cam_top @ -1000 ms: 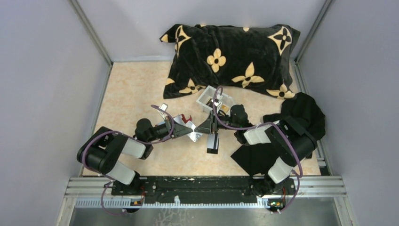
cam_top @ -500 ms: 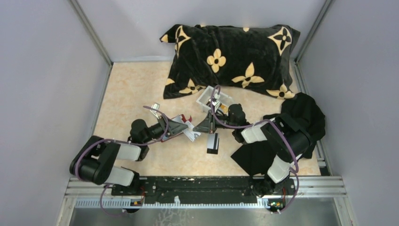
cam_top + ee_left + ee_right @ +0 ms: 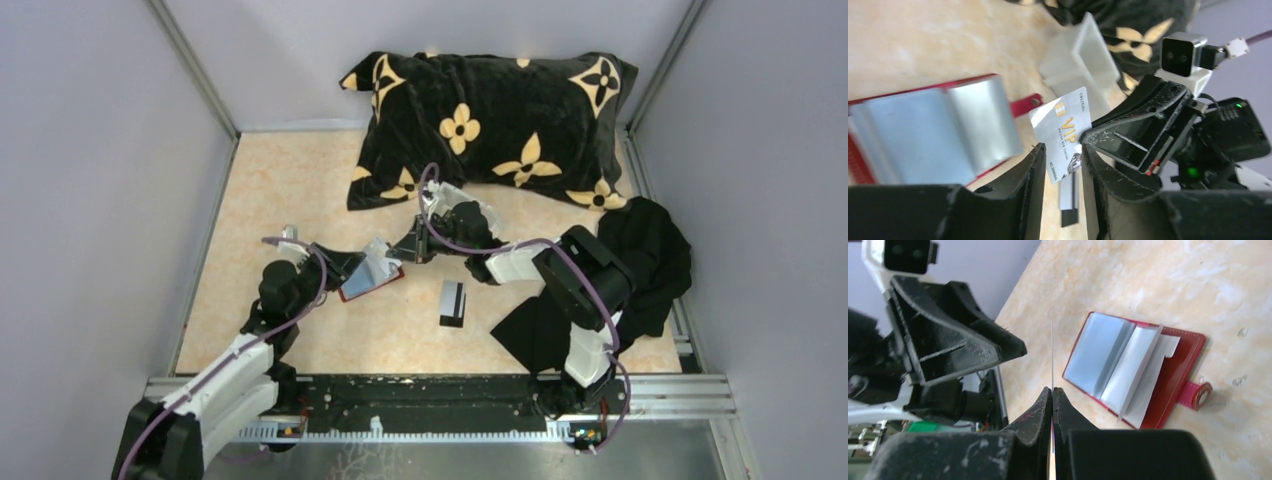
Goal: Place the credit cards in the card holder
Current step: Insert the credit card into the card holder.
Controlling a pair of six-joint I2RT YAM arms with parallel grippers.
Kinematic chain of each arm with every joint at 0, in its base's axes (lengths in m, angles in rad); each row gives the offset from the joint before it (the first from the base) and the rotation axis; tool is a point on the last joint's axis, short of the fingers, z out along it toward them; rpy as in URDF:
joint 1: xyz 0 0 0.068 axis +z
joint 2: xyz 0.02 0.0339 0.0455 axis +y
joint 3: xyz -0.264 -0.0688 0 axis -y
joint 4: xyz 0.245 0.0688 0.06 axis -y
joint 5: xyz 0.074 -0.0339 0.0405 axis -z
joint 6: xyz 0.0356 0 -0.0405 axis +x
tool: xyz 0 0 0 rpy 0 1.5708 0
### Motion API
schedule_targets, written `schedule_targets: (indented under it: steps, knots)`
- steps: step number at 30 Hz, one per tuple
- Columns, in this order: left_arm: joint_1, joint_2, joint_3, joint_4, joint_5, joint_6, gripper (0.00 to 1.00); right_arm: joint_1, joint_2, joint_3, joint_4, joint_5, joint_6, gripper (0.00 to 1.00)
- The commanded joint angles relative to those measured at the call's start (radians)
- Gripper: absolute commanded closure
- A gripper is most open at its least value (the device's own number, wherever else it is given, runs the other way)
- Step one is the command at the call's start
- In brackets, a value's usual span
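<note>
The card holder [image 3: 372, 282] lies open on the table, red outside with greyish clear pockets [image 3: 1108, 360]. My right gripper [image 3: 1052, 390] is shut on a silver credit card [image 3: 1064, 131] marked VIP, held upright just above and beside the holder [image 3: 933, 135]. My left gripper [image 3: 1062, 152] is open with nothing between its fingers; the silver card shows beyond the gap. From above, the left gripper [image 3: 362, 262] sits at the holder's left and the right gripper [image 3: 412, 248] at its right. A grey credit card [image 3: 452, 303] with a black band lies flat on the table to the right.
A small white tray [image 3: 1083, 55] stands behind the grippers, mostly hidden under the right arm from above. A black pillow [image 3: 490, 110] with yellow flowers fills the back. Black cloth [image 3: 640, 250] lies at the right, around the right arm.
My left gripper has opened and pulled back to the left. My right gripper has shut on the silver card and moved left and farther back. The holder now lies open on the table.
</note>
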Motion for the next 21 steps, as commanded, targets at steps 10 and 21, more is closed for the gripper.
schedule_targets:
  steps: [10, 21]
  knots:
    - [0.006, -0.026, -0.017, -0.37, -0.309, 0.053, 0.95, 0.062, 0.196, 0.204, -0.106, 0.178, -0.035, 1.0]
    - [0.007, 0.003, -0.043, -0.397, -0.369, 0.05, 1.0, 0.076, 0.268, 0.223, -0.069, 0.2, 0.034, 1.0]
